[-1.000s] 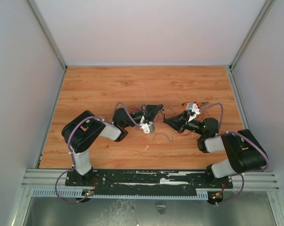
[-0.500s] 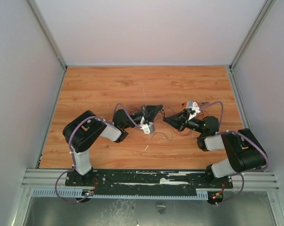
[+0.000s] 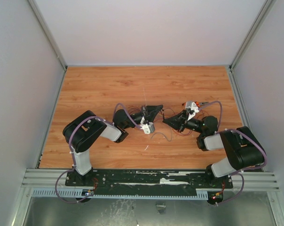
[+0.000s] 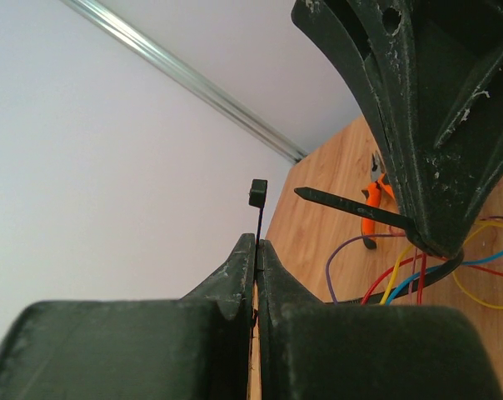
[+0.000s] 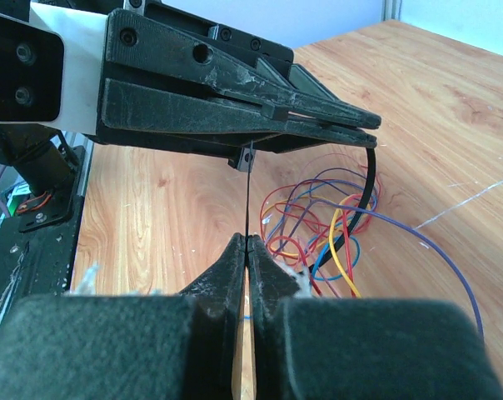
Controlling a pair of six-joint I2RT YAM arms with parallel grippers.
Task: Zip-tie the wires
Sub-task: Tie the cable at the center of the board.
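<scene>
The zip tie [image 4: 343, 206] bends in a loop around the wires [image 5: 314, 218], a loose tangle of red, yellow, blue and purple strands lying on the table [image 3: 109, 89] between the two arms. Its small square head stands just past the tips of the left gripper [image 4: 256, 246], whose fingers are pressed together on the strip with no gap showing. The pointed tail comes near the head but is apart from it, not threaded. The right gripper [image 5: 246, 240] is also clenched, its fingers closed on the thin strip, which the right wrist view shows edge-on. The two grippers point at each other, tips near, over the middle of the table. Orange-handled pliers [image 4: 371, 204] lie on the wood beyond the wires.
</scene>
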